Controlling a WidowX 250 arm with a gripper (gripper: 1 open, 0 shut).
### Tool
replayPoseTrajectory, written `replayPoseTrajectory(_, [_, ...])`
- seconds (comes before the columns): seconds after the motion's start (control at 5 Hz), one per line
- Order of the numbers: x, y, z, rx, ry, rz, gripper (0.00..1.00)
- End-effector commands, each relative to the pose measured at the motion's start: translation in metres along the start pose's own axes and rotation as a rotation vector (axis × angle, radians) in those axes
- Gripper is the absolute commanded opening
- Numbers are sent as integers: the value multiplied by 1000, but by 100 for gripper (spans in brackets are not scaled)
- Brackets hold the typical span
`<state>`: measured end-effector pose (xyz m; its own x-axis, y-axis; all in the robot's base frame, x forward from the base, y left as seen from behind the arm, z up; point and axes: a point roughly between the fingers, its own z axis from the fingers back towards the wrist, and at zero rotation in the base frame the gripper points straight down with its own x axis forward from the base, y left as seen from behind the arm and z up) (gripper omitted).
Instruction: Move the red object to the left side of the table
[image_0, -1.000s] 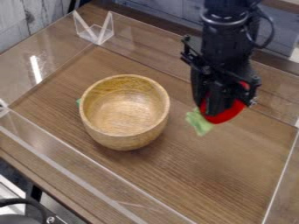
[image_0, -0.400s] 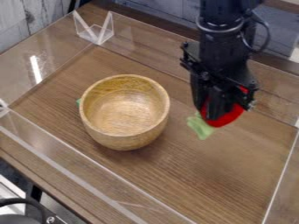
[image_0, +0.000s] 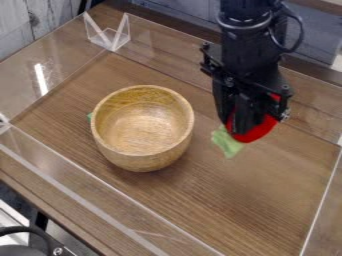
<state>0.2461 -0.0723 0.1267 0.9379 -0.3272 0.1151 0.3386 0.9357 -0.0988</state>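
The red object (image_0: 254, 126), a small glossy red strawberry toy with a light green leafy cap pointing down to the left, hangs just above the table (image_0: 201, 200) on its right side. My gripper (image_0: 249, 118) points straight down and is shut on it, its black fingers (image_0: 226, 112) flanking the red body. The green cap pokes out below the fingers, close to the wood; I cannot tell whether it touches.
A round wooden bowl (image_0: 142, 125) stands left of the gripper, near the table's middle. Clear acrylic walls (image_0: 54, 175) border the tabletop, with a small clear stand (image_0: 107, 33) at the back left.
The arm above the gripper has shifted slightly left in the picture; the gripper and the strawberry have moved with it.
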Motion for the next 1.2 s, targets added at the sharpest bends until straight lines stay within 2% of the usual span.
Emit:
replayPoseTrajectory(0.0, [1, 17, 23, 21, -61, 68, 0])
replayPoseTrajectory(0.4, [-17, 78, 34, 69, -68, 268, 0])
replayPoseTrajectory(0.8, [-33, 91, 38, 78, -77, 281, 0])
replayPoseTrajectory(1.0, [-35, 107, 39, 87, -78, 304, 0])
